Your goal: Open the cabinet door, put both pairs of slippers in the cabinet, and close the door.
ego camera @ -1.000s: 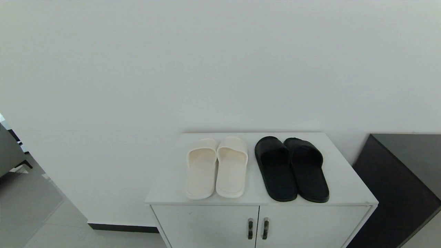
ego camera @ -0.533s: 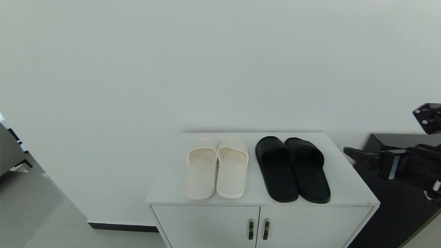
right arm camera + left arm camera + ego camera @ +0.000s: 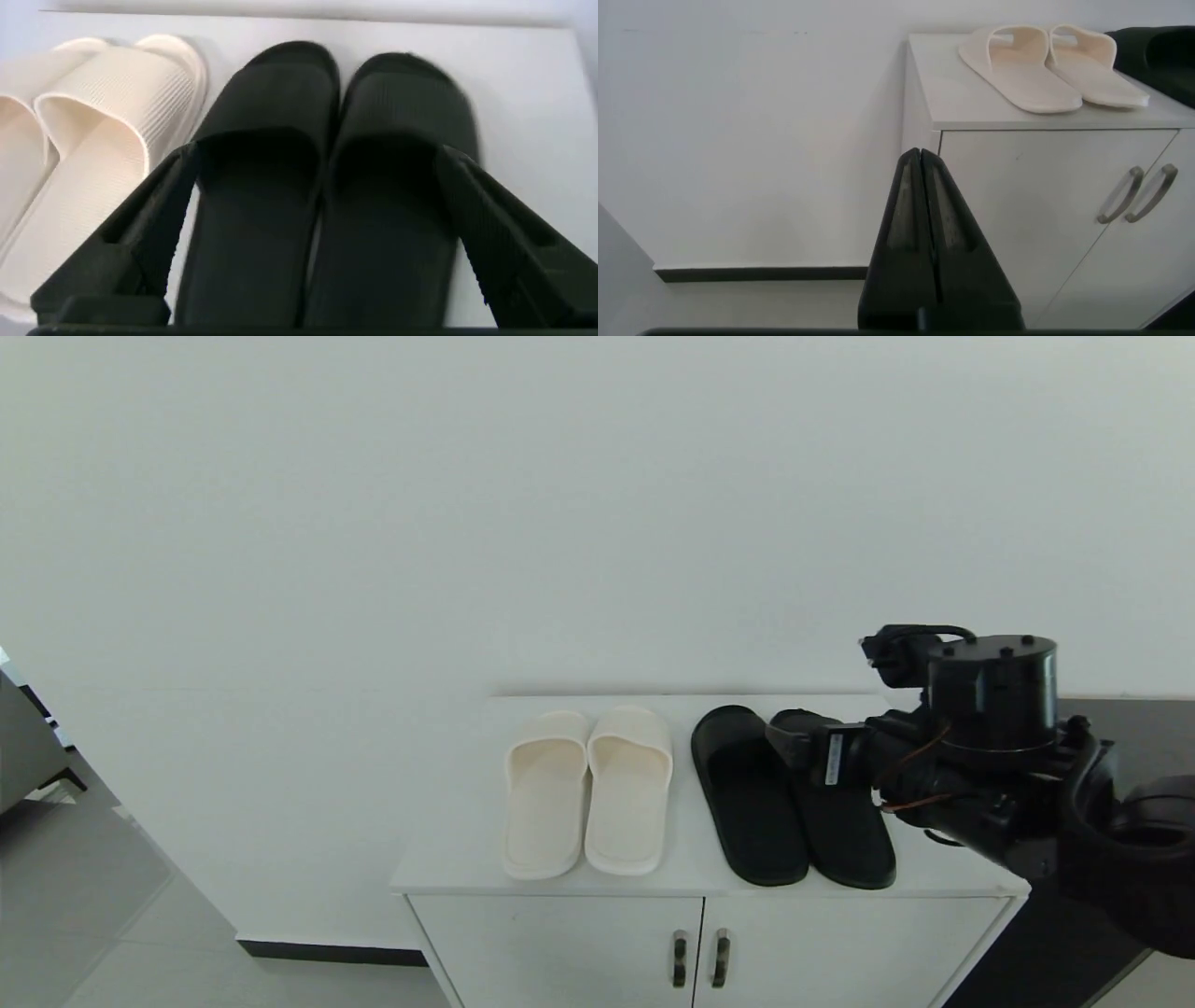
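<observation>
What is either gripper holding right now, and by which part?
Nothing. The left gripper is shut on empty air beside the cabinet. The right gripper is open above the black slippers, not closed on them.

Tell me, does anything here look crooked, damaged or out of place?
Nothing stands out. The white slippers and black slippers lie in neat pairs, soles down, side by side on the cabinet top, and both cabinet doors are shut.

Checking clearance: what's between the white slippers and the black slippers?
Only a bare strip of cabinet top separates the white slippers from the black slippers, clearest in the head view.
</observation>
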Motion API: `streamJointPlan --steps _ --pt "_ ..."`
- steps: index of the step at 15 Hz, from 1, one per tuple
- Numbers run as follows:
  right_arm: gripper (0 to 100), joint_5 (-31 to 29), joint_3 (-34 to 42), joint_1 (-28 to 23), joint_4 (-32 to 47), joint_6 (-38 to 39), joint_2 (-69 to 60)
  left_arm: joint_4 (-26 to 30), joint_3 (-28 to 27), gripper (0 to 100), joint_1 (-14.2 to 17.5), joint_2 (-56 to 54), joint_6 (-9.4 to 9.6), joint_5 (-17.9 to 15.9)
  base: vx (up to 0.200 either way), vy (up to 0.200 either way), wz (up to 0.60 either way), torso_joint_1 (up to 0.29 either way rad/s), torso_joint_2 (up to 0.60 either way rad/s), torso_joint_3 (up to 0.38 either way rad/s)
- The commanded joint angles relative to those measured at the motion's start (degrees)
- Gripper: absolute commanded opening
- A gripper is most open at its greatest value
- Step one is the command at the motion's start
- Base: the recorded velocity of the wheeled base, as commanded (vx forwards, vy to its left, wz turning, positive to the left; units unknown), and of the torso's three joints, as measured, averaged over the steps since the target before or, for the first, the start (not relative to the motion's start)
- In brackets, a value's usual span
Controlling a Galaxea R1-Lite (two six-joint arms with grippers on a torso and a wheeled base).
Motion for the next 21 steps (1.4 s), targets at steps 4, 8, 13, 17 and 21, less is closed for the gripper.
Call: streamJointPlan --steps 4,8,13,17,21 --pt "100 -6.0 1.5 4.0 -0.7 0.8 5.1 0.0 0.0 0 0.0 0.1 -0.02 0.0 0.0 0.0 0.0 0.0 0.0 0.0" --pt "100 -7.1 0.7 4.0 -3.5 0.9 10.9 0.0 0.0 0 0.0 0.1 -0.02 0.0 0.0 0.0 0.0 0.0 0.0 0.0" --pt "100 -7.2 -4.8 1.1 -11.6 0.3 20.8 0.0 0.0 0 0.0 0.1 -0.19 0.0 0.0 0.0 0.0 0.0 0.0 0.0" --pt "100 -7.2 -7.4 -1.6 -11.6 0.3 21.8 0.0 0.0 0 0.0 0.1 -0.19 0.0 0.0 0.0 0.0 0.0 0.0 0.0" --pt "0 -7.1 -10.9 -4.1 -11.8 -2.5 24.5 0.0 0.0 0 0.0 0.1 -0.28 0.1 0.0 0.0 0.0 0.0 0.0 0.0"
